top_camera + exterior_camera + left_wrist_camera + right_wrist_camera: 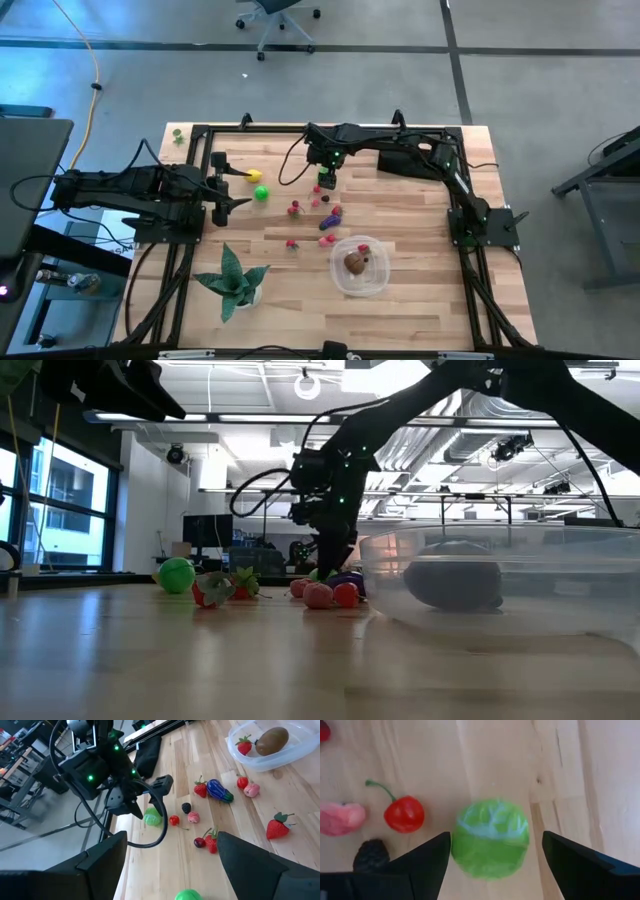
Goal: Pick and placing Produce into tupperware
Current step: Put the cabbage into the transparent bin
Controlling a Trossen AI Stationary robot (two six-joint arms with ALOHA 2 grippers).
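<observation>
My right gripper [325, 181] points down at the middle of the table, open. In the right wrist view its fingers [427, 860] stand on either side of a pale green, leafy-looking ball [490, 838] that lies on the wood, and I see no clear touch. A red cherry [404, 813], a pink piece [340, 818] and a dark berry [370, 854] lie beside it. The clear round tupperware [341, 277] near the front edge holds a brown piece [355, 263] and a strawberry [364, 249]. My left gripper [222, 183] waits open at the table's left, beside a yellow piece [254, 176] and a bright green ball [261, 193].
Strawberries, small red and pink pieces and a purple eggplant [218, 790] lie scattered between the right gripper and the tupperware. A spiky green potted plant [235, 280] stands near the front left. A black pouch [400, 160] lies under the right arm at the far side.
</observation>
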